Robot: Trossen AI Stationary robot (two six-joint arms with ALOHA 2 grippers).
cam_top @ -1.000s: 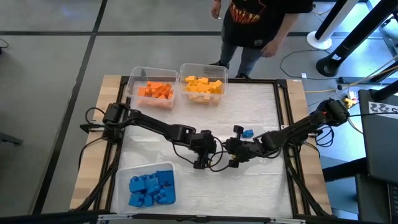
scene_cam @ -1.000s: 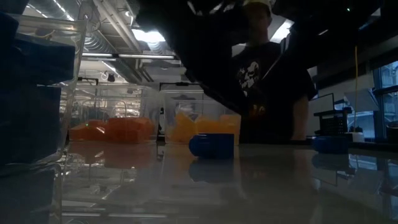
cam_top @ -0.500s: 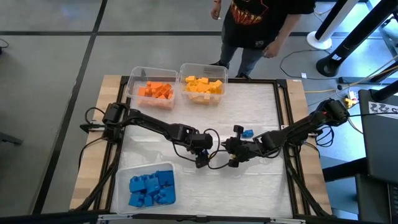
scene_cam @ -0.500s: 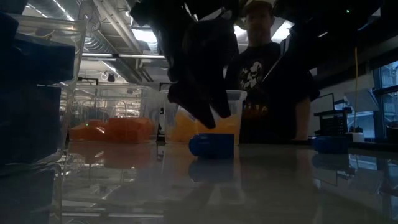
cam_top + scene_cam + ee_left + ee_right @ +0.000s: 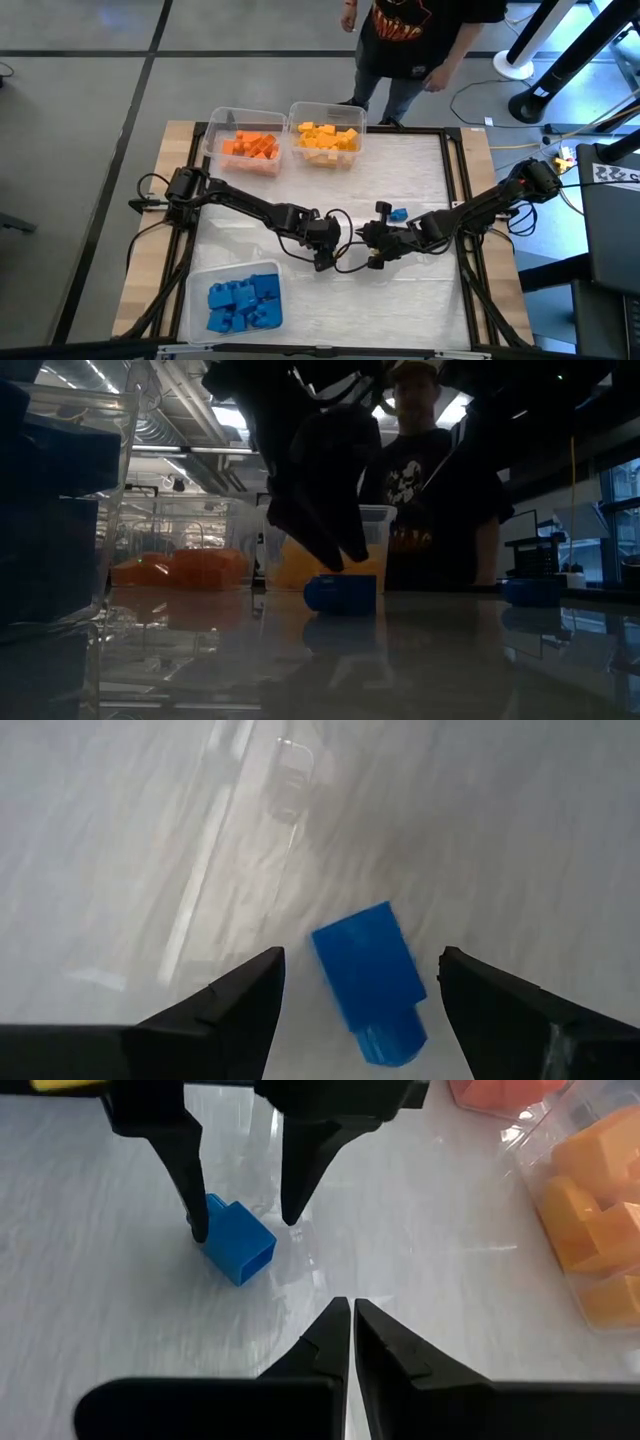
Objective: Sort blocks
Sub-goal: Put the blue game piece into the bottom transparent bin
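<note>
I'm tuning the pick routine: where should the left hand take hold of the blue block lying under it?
Come straight down and close across the blue block's two long flat sides. The open left hand already straddles it, and those faces look parallel.

A blue block (image 5: 372, 981) lies on the white table (image 5: 420, 180), with orange blocks (image 5: 250, 146) and yellow blocks (image 5: 327, 136) in clear bins (image 5: 226, 120)
</note>
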